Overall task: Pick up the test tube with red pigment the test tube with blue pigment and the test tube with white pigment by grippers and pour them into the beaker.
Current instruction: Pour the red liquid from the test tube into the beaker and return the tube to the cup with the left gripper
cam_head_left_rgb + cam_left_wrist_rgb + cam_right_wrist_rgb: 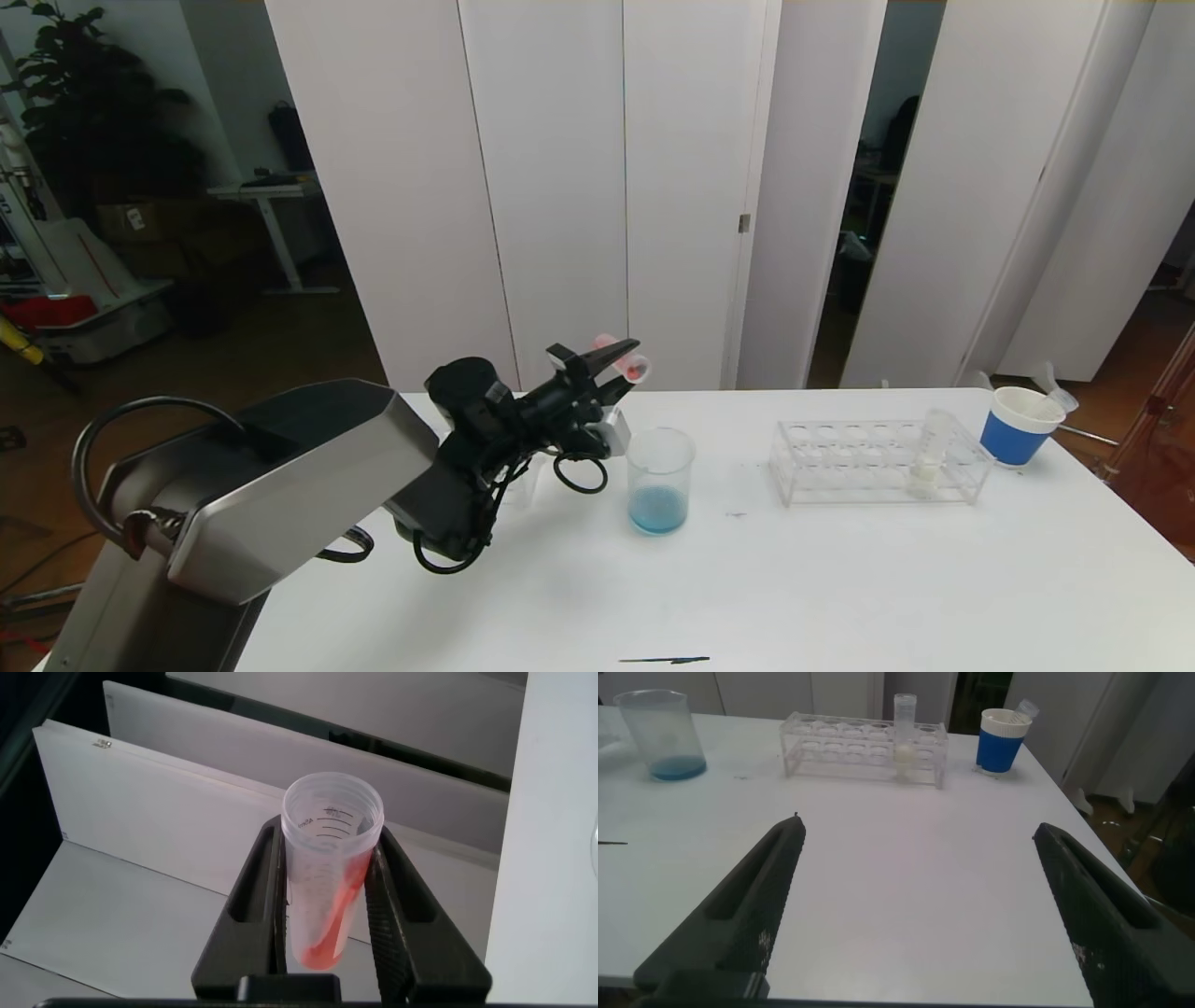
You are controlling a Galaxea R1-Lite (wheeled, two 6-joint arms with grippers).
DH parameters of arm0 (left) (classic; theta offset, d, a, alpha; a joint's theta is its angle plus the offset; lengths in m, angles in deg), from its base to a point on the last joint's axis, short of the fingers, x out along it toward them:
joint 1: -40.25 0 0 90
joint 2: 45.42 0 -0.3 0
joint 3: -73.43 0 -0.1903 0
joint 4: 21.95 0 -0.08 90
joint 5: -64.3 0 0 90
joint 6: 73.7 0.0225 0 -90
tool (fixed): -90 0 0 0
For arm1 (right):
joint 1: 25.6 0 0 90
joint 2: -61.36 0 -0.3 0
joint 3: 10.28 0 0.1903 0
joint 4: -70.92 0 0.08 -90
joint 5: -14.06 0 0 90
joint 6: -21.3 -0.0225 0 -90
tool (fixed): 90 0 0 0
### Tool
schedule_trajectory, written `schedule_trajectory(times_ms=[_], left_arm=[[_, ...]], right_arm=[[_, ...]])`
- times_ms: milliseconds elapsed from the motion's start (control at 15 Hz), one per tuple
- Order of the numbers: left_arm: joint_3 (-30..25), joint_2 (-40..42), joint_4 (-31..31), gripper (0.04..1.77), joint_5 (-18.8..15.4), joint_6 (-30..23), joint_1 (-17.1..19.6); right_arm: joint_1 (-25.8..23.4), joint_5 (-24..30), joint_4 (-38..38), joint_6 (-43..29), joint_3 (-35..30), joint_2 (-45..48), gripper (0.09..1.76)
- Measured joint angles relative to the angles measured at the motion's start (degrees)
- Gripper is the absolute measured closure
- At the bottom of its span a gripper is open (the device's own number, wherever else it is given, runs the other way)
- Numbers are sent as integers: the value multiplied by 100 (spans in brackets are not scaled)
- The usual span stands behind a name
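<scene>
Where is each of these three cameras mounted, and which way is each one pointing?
Head view: on the robot's head, looking down at the table; left arm and left gripper show.
Left wrist view: on the left wrist, looking along the fingers shut on the test tube with red pigment.
Right wrist view: on the right wrist, facing across the table past the open right gripper.
Head and right wrist views share the beaker.
</scene>
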Motion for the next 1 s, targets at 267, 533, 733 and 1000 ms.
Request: schedule_trajectory(times_ms=[267, 533, 733, 1000], left_arm=[[173, -78, -2, 123, -71, -1, 9], [396, -146, 2, 123, -118, 10, 66], [501, -232, 0, 123, -182, 7, 77], [568, -278, 0, 123, -267, 7, 105]], right_arm=[[0, 0, 0, 2, 0, 0, 10], [0, -2, 0, 0, 0, 0, 10], [0, -2, 0, 0, 0, 0, 10], [0, -2, 0, 0, 0, 0, 10]])
